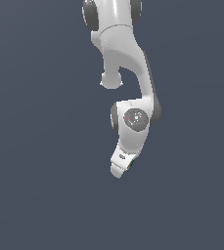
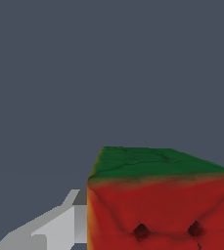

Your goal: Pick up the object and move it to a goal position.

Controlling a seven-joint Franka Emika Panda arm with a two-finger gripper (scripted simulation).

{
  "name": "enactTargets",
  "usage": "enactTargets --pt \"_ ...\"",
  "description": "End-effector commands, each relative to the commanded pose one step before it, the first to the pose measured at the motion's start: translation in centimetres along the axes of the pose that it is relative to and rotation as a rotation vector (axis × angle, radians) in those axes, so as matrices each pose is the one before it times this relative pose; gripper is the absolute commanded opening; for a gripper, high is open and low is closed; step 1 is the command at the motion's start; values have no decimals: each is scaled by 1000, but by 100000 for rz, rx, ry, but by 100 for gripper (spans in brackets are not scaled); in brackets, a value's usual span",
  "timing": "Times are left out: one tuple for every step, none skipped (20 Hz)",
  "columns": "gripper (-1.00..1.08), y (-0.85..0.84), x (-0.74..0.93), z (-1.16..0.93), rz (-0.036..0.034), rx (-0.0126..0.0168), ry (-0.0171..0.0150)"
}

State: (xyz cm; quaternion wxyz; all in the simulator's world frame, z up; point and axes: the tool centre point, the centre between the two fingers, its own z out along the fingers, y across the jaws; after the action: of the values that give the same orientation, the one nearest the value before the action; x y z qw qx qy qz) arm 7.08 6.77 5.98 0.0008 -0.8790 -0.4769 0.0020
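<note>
You can see one big white robot arm in the exterior view. It comes in at 12 o'clock and bends down toward the middle. All around it is plain dark grey-blue ground. There is no writing or label you can read anywhere, on the arm or on the ground.

At the end of the arm there is one white gripper, pointing toward 6 o'clock. A tiny dark speck with a bit of red and green shows at its edge, on the 3 o'clock side.

There is one cube. In the wrist view it looks very big because the camera is so close. You can count two of its faces: one green and one red. The red face has two small dark dents. One pale grey finger lies right against the cube's side at 9 o'clock. The other finger is out of the picture, so you cannot tell for sure if the jaws are pinching the cube.
</note>
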Motion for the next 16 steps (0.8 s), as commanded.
enactTargets --pt "-100 483 -530 -1852 18 -319 175" --pt "-100 195 -289 -826 0 0 0" --pt "-100 211 -310 -890 0 0 0" --pt "-100 225 -329 -950 0 0 0" --pt "-100 238 -347 -1005 0 0 0" --pt "-100 233 -342 -1062 -44 5 21" --pt "-100 262 -377 -1103 0 0 0" --pt "-100 266 -381 -1119 0 0 0" --pt "-100 267 -378 -1118 0 0 0" --pt "-100 246 -349 -1125 -66 32 64" --pt "-100 267 -373 -1114 0 0 0" --pt "-100 267 -370 -1109 0 0 0" --pt "-100 267 -366 -1105 0 0 0" --pt "-100 264 -360 -1105 -19 18 41" --pt "-100 267 -359 -1093 0 0 0" --pt "-100 268 -355 -1086 0 0 0"
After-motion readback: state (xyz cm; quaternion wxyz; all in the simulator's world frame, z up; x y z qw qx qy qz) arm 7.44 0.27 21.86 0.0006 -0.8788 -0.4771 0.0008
